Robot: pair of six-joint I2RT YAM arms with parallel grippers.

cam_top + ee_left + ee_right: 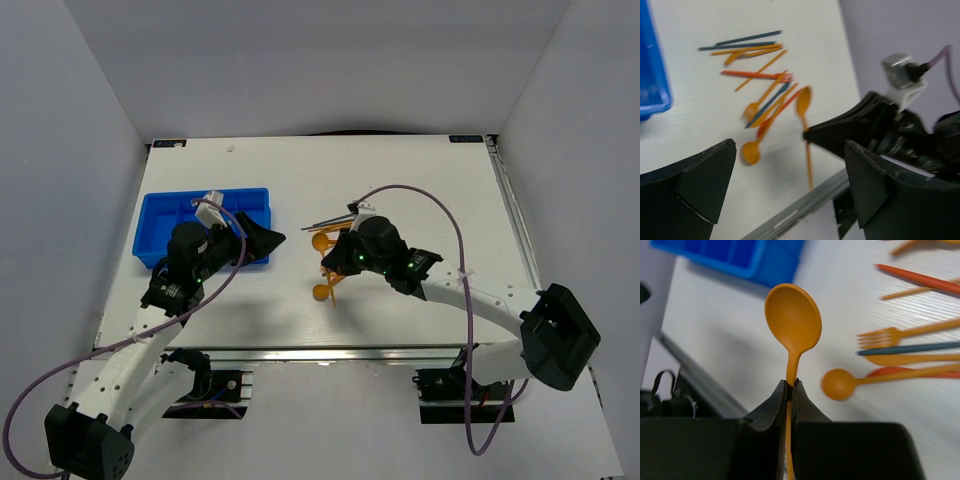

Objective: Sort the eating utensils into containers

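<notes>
In the top view the white table [420,180] is boxed in by pale walls [90,120] at the back and both sides, and a metal rail [330,353] runs along its near edge. The blue tray [160,215] sits at centre left, close to the table's left edge. The heap of utensils [765,95] lies around the middle. A wide stretch of bare surface runs from there to the right edge and up to the back edge. Only a narrow strip of table separates the tray from the heap, and both claws crowd into it.

The right claw [791,385] is pinched tight on the thin handle of an orange spoon [793,320]. The spoon's round bowl sticks out beyond the fingertips and points toward the tray at the upper left of the wrist view. The spoon is clear of the table.

The left claw [790,145] is spread wide with nothing between its fingers. It hangs at the tray's right end, facing the heap.
</notes>
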